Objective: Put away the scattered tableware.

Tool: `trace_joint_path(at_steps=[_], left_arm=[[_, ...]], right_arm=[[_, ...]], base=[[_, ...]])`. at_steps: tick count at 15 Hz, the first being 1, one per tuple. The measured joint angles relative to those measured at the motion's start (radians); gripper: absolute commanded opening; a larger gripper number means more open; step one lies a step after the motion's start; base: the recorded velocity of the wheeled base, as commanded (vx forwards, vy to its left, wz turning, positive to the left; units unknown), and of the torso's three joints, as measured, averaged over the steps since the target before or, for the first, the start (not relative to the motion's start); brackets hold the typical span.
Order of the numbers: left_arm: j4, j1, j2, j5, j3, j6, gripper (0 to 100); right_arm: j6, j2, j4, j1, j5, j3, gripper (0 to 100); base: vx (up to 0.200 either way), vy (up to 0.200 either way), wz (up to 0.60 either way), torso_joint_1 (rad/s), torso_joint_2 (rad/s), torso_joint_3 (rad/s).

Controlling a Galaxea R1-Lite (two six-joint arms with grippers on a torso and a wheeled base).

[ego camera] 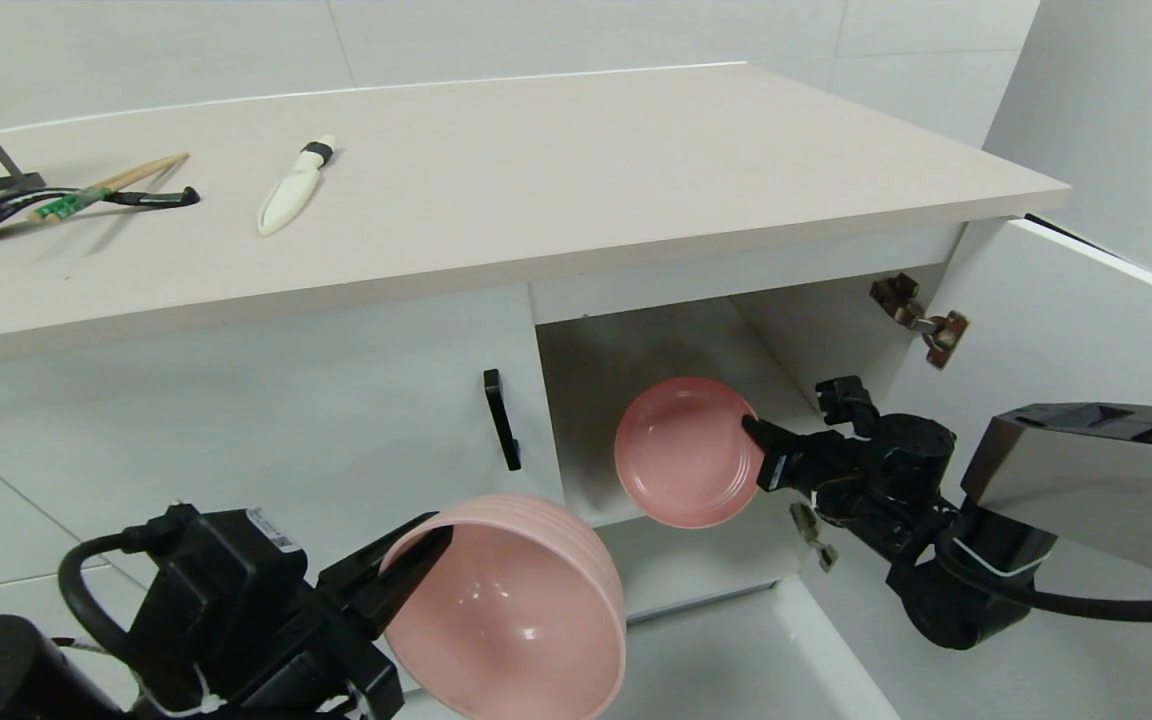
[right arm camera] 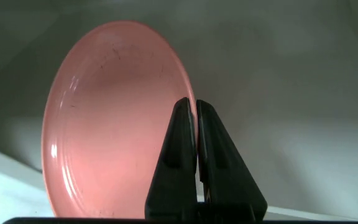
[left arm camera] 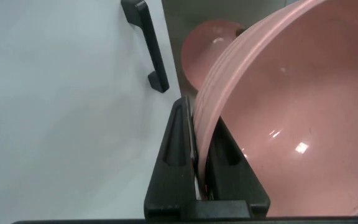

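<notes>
- left gripper [ego camera: 416,558] is clamped tight on the rim of the pink bowl [ego camera: 521,615], low by the closed cabinet door [ego camera: 336,420]
- right gripper [ego camera: 758,445] is pinching the pink plate [ego camera: 684,452] on edge, at the open cabinet [ego camera: 636,345] mouth

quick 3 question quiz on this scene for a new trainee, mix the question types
1. True or false: the left end effector is shut on the bowl's rim.
2. The plate in the right end effector is: A on the counter, B at the open cabinet's mouth, C on the floor.
3. Fill in: bowl and plate are both ___ in colour.
Key: 1 true; 2 B; 3 pink.
</notes>
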Motion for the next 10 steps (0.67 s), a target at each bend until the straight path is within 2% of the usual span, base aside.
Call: trace_joint_path(at_steps=[2,10], left_arm=[[0.0,0.0,-0.021,-0.001,0.0,-0.001,0],[0.0,0.0,-0.037,-0.002,0.0,0.001,0]], right_arm=[[0.0,0.008,0.0,0.012,-0.001,-0.004,0],[0.0,0.006,-0.002,0.022,-0.003,0.0,0]], base=[[0.2,0.0,0.0,0.005,0.0,0.005],[0.0,0.0,0.0,0.0,0.0,0.0]])
